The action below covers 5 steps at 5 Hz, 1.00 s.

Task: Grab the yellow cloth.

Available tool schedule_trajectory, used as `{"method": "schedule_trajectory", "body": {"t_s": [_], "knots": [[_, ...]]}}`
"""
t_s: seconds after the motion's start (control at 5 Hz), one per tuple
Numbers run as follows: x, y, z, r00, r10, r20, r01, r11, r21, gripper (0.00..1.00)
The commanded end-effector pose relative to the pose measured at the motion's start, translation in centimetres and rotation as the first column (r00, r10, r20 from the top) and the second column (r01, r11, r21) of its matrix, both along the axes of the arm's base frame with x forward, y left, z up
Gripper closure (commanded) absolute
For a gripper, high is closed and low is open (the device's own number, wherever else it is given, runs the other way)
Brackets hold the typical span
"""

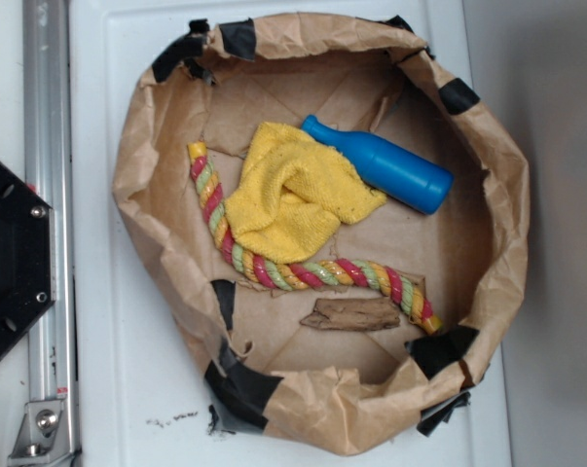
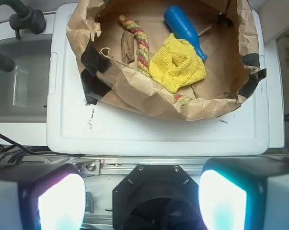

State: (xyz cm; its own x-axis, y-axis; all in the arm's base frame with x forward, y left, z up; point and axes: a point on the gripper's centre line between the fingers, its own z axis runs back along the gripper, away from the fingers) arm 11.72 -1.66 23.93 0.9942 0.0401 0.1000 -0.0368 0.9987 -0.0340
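Observation:
The yellow cloth point(image 1: 291, 192) lies crumpled in the middle of a brown paper basin point(image 1: 137, 185), resting partly on a red, yellow and green twisted rope point(image 1: 274, 272) and touching a blue bottle point(image 1: 385, 165). In the wrist view the cloth point(image 2: 177, 63) is far ahead at the top, inside the basin. My gripper point(image 2: 142, 201) is open and empty, its two pads point(image 2: 60, 203) wide apart at the bottom of the wrist view, above the robot's black base and well short of the basin. The gripper does not show in the exterior view.
A brown piece of bark point(image 1: 351, 314) lies by the rope's lower end. The basin's rim is patched with black tape point(image 1: 239, 389) and stands on a white board point(image 1: 98, 321). The black robot base point(image 1: 11, 258) and a metal rail point(image 1: 50, 224) are at the left.

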Motion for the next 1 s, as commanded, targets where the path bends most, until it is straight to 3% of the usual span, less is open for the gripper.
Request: {"method": "schedule_trajectory", "body": {"t_s": [0.0, 0.2, 0.4, 0.6, 0.8], "knots": [[0.0, 0.0, 0.0, 1.0, 0.0, 0.0, 0.0, 1.0, 0.0, 0.0], [5.0, 2.4, -2.2, 0.979, 0.204, 0.027, -0.202, 0.978, -0.048, 0.0], [9.5, 4.4, -5.2, 0.912, 0.41, 0.028, -0.402, 0.904, -0.144, 0.0], [13.7, 6.4, -8.9, 0.787, 0.611, 0.078, -0.6, 0.789, -0.128, 0.0], [15.7, 7.6, -14.1, 0.817, 0.575, 0.053, -0.573, 0.818, -0.045, 0.0]]}}
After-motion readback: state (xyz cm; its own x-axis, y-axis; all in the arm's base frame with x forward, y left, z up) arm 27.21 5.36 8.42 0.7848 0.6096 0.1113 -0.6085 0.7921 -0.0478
